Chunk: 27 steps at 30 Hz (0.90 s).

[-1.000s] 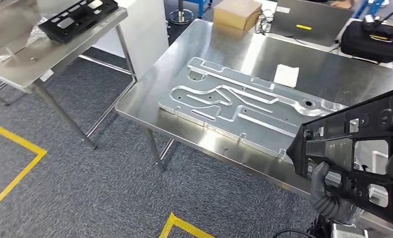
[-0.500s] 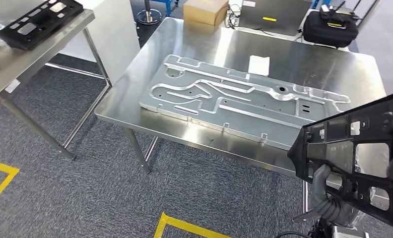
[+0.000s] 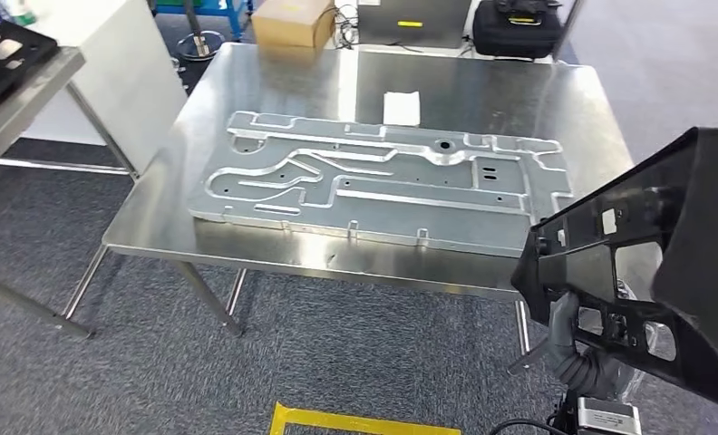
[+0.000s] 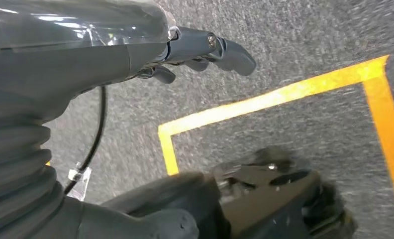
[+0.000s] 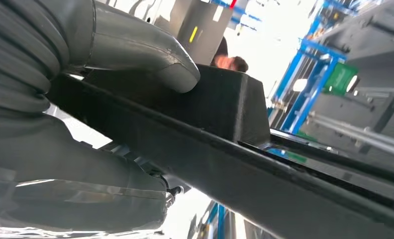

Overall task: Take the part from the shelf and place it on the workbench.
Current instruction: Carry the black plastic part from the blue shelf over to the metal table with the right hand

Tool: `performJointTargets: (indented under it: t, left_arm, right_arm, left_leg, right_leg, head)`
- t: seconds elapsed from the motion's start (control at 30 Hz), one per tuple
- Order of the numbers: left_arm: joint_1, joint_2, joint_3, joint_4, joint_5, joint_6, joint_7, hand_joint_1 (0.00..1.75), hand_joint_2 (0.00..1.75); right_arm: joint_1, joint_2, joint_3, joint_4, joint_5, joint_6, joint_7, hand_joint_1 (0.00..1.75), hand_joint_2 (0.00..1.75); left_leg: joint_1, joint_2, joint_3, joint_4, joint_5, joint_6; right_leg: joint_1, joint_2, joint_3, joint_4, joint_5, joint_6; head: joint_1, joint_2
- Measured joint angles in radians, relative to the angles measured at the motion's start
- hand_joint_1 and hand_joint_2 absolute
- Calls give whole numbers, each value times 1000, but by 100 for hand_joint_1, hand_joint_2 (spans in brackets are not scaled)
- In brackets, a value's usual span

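Note:
My right hand (image 3: pixel 574 348) grips a large black plastic frame part (image 3: pixel 645 263) from below and holds it up in the air at the lower right of the head view, off the workbench's near right corner. In the right wrist view the grey thumb (image 5: pixel 150 50) presses on the black part (image 5: pixel 225 104). The steel workbench (image 3: pixel 482 91) lies ahead and carries a large machined aluminium plate (image 3: pixel 383 177). My left hand (image 4: pixel 195 45) hangs over the carpet with nothing in it, its fingers loosely apart.
A white paper (image 3: pixel 402 107) lies behind the plate. A cardboard box (image 3: pixel 292 20) and a black bag (image 3: pixel 517 27) stand beyond the far edge. A second steel table (image 3: pixel 11 118) with another black part (image 3: pixel 2 54) is at the left. Yellow tape (image 3: pixel 364 421) marks the grey carpet.
The whole picture has shifted: the camera has turned, and the workbench now sits squarer and more central. The black part stays in my right hand.

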Motion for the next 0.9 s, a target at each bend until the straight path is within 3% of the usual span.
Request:
performJointTargets:
  t: [0.07, 0.13, 0.17, 0.23, 0.3, 0.37, 0.4, 0.43, 0.5, 0.57, 0.7, 0.9]
  left_arm:
    - [1, -2, 0, 0, 0, 0, 0, 0, 175]
    - [-2, -5, 0, 0, 1, 0, 0, 0, 175]
    - [-4, -7, 1, 0, 0, 0, 0, 0, 175]
    - [-4, -10, 1, 0, 0, 0, 0, 0, 175]
    - [-1, -11, 1, 0, -1, 0, 0, 0, 175]
    - [1, -12, 1, 0, -1, 0, 0, 0, 175]
    - [1, -12, 1, 0, -1, 0, 0, 0, 175]
    - [1, -12, 1, 0, 0, 0, -1, 0, 175]
    - [2, -11, 1, 0, 2, -1, -8, 0, 175]
    - [3, -11, 1, 0, 2, -2, -16, 0, 175]
    - [6, -8, 2, 0, 2, -2, -21, 0, 175]
    - [6, -1, 7, 0, 10, -8, -25, 0, 175]
  right_arm:
    - [-1, 1, 1, 0, 0, 0, 0, 175, 175]
    - [-2, 2, 2, 0, 0, 0, 0, 175, 175]
    - [-1, 2, 2, 0, 0, 0, 0, 175, 175]
    - [-2, 2, 2, 0, 1, 0, 0, 175, 175]
    - [-4, 2, 2, 1, 5, 0, -2, 175, 175]
    - [-2, 2, 2, 3, 10, 0, -4, 175, 175]
    - [-2, 2, 2, 4, 12, 0, -5, 175, 175]
    - [-1, 2, 2, 5, 14, 0, -7, 175, 175]
    - [-1, 1, 2, 5, 15, -1, -11, 175, 175]
    - [0, -1, 2, 5, 15, -5, -15, 175, 175]
    - [-3, -4, 11, 5, 11, 8, -16, 175, 175]
    - [-56, -6, 53, 24, -18, 42, -13, 175, 175]
  left_leg:
    - [0, -29, 22, -65, 15, 5]
    - [-3, -19, 23, -74, 17, 14]
    - [-2, -11, 25, -80, 22, 21]
    - [3, 7, 28, -94, 33, 33]
    - [2, 25, 27, -97, 36, 38]
    - [2, 39, 25, -96, 36, 38]
    - [2, 44, 25, -96, 35, 37]
    - [2, 47, 27, -96, 34, 35]
    - [0, 50, 31, -94, 29, 28]
    - [-5, 51, 32, -90, 24, 20]
    - [-7, 52, 30, -92, 22, 25]
    - [-5, 52, 33, -99, 26, 11]
  right_leg:
    - [-2, 20, -10, 5, 2, 14]
    - [-6, 36, -19, 2, 9, 30]
    - [-6, 29, -21, 5, 9, 36]
    - [-5, -17, -45, 53, -25, 44]
    - [-6, -62, -100, 172, -89, 52]
    - [-9, -72, -141, 263, -118, 58]
    - [-11, -73, -137, 258, -105, 59]
    - [-12, -75, -112, 214, -75, 59]
    - [-9, -82, -36, 74, -17, 52]
    - [-5, -87, 4, -6, 2, 41]
    - [-2, -84, 5, -12, 0, 34]
    - [1, -84, 3, -7, -4, 23]
  head:
    - [1, 0]
    - [1, 0]
    - [1, 0]
    - [7, 0]
    - [13, 0]
    - [14, 0]
    - [14, 0]
    - [14, 0]
    - [14, 0]
    - [13, 0]
    - [10, 0]
    - [10, 0]
